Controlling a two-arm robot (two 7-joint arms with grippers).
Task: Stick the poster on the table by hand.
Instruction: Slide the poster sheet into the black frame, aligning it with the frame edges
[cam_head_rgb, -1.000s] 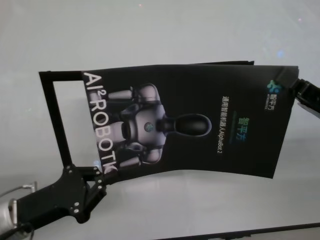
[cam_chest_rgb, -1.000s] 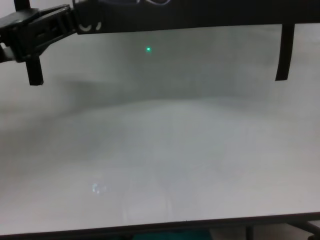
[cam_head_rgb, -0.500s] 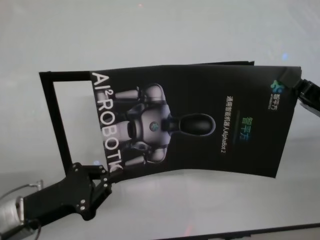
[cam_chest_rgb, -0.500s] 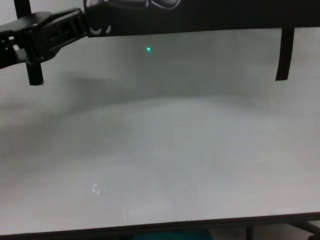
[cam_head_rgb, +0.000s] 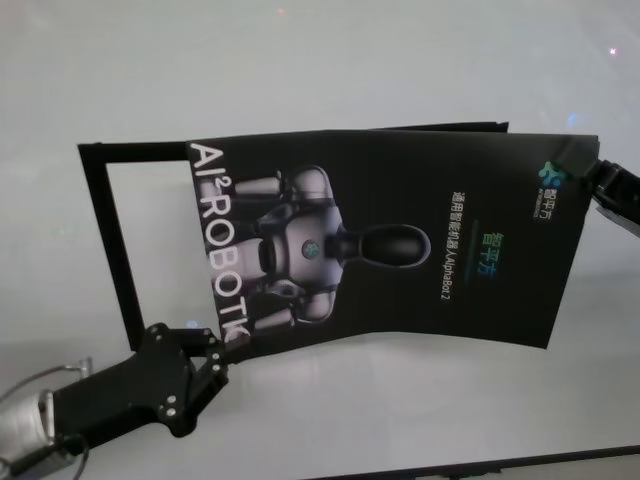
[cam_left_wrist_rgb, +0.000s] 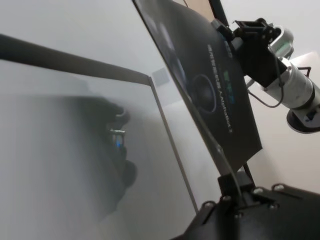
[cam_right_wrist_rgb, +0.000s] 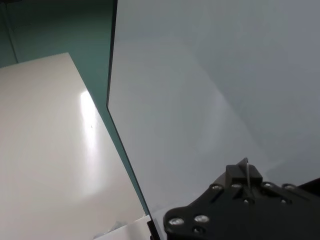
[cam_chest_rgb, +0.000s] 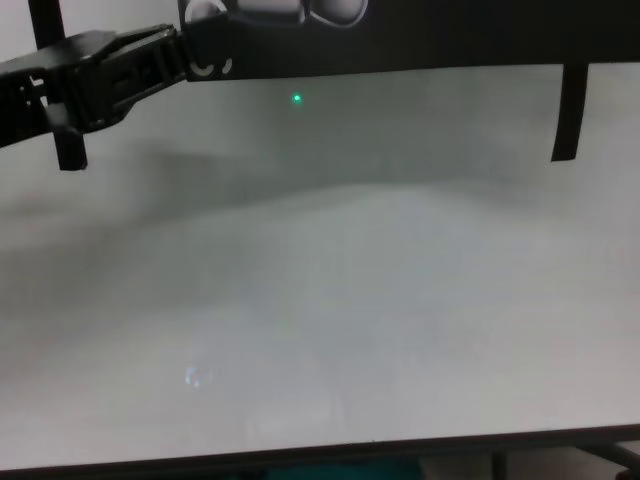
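Observation:
The poster (cam_head_rgb: 400, 240), a black glossy sheet with white lettering and a silver-grey robot picture, hangs curved above the white table (cam_head_rgb: 300, 60). My left gripper (cam_head_rgb: 212, 350) is shut on the poster's near left corner, also shown in the chest view (cam_chest_rgb: 172, 52) and left wrist view (cam_left_wrist_rgb: 234, 192). My right gripper (cam_head_rgb: 588, 172) is shut on the far right corner; in the right wrist view (cam_right_wrist_rgb: 245, 179) a thin sheet edge sits between its fingers. The chest view shows only the poster's lower edge (cam_chest_rgb: 420, 40), with the table (cam_chest_rgb: 350, 300) below it.
Narrow black tape strips (cam_head_rgb: 105, 235) form a frame on the table left of the poster, running under its far edge. In the chest view two strips (cam_chest_rgb: 568, 110) hang down near each side. The table's dark front edge (cam_chest_rgb: 330, 455) is close to me.
My left gripper has shifted right with the poster corner, so the lettering edge sits farther right and more of the tape frame shows. The right gripper has held still.

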